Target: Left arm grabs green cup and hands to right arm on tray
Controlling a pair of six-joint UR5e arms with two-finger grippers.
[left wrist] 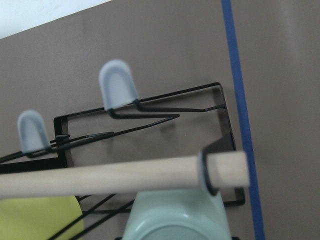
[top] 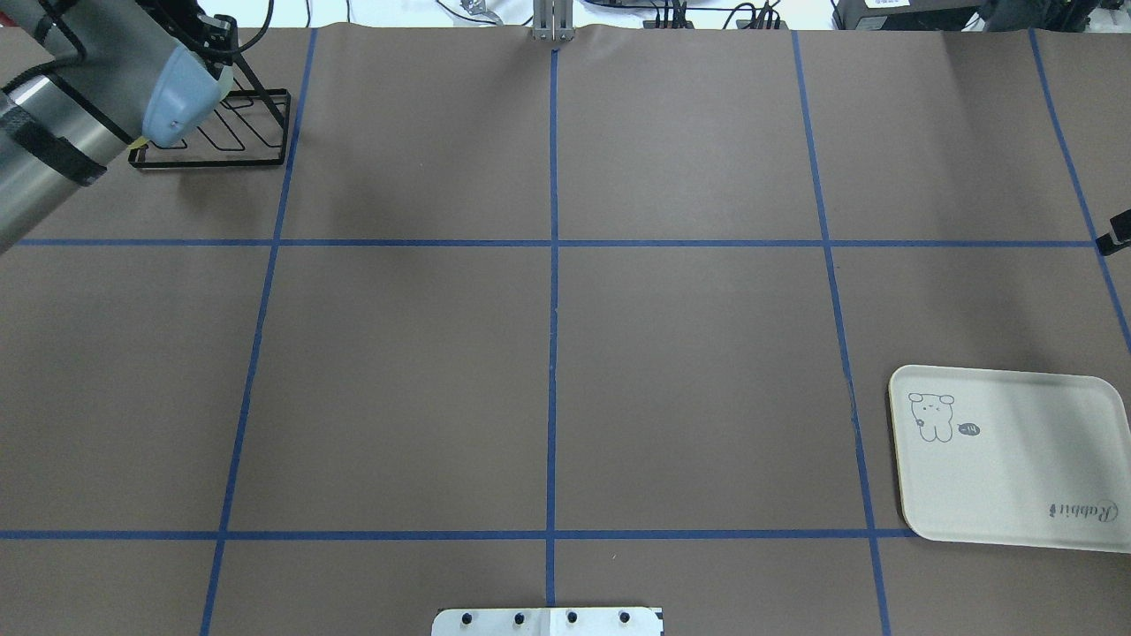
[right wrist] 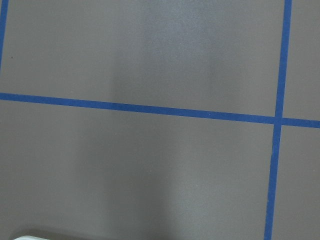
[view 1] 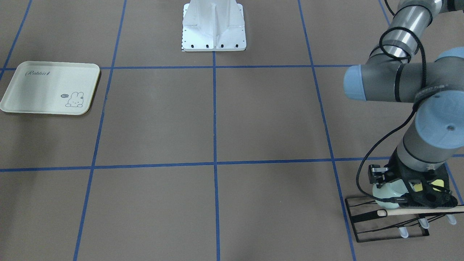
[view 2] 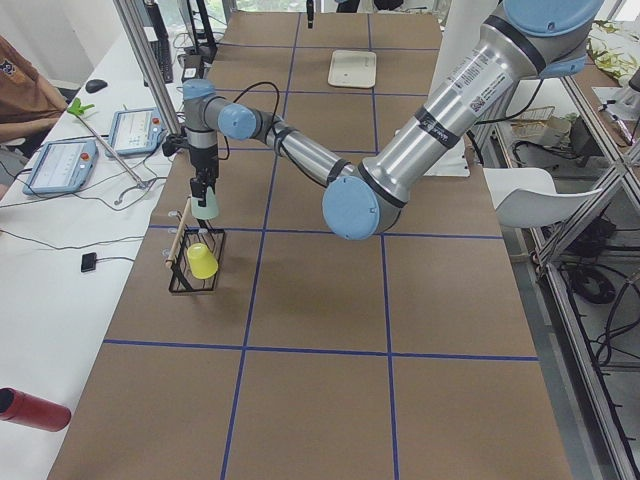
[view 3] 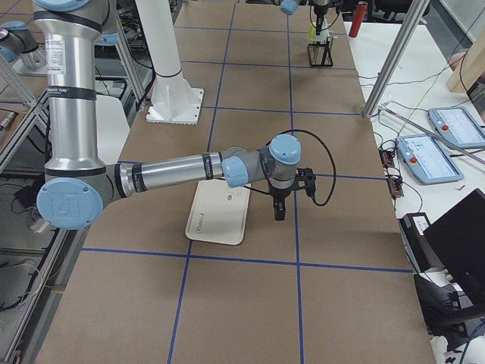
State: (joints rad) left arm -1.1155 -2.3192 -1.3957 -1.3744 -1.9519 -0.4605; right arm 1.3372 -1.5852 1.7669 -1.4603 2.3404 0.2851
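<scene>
The small, pale mint **green cup** (view 2: 207, 208) hangs clamped in the black **left gripper** (view 2: 204, 190) of the outstretched **left arm** (view 2: 440, 110), just above the table's (top: 548, 353) far left corner. The cream **tray** (view 1: 36, 90) lies flat, well apart on the opposite side. The **right arm** (view 3: 174, 173) reaches low, with the **right gripper** (view 3: 280, 212) pointing down just beside the tray

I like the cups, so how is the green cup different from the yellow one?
The green cup is pale mint; the yellow cup is bright yellow. The green cup sits higher, in the left tool; the yellow cup rests lower in the black wire rack, untouched. Both are small, handleless.
</scene>
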